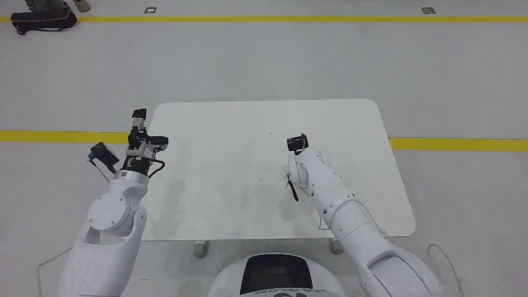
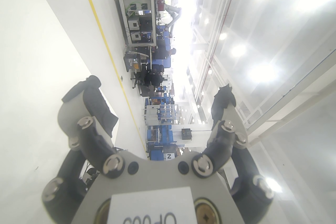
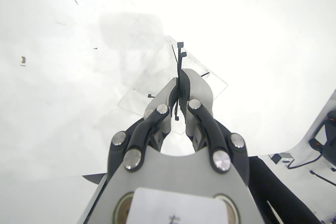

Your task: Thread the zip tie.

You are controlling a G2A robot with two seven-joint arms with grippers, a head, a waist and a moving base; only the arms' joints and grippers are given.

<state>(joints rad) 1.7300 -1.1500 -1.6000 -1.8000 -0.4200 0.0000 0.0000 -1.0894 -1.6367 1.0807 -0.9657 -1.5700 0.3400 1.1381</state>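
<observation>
right gripper [image 3: 180, 78]: fingers clenched on the zip tie [image 3: 180, 57], just past 4 o'clock from worktop [image 1: 247, 132] centre.
zip tie position: pinched edge-on, head end sticking out beyond the fingertips, thin tail trailing back between the fingers. I see two heads near the top (one looped tie or two, can't tell).
under it: clear sheet [image 3: 136, 100] flat on the worktop, more dark bits on it.
left gripper [image 2: 158, 86]: fingers spread wide, holding nothing, at the worktop's 9 o'clock edge, pointed out into the room.
handling, my guess: very light, slick nylon. It is springy rather than floppy, so it will twist or flick if pinched loosely.
where I'd hold: strap close behind the tail tip to keep it stiff, other fingers steadying just below the head.
</observation>
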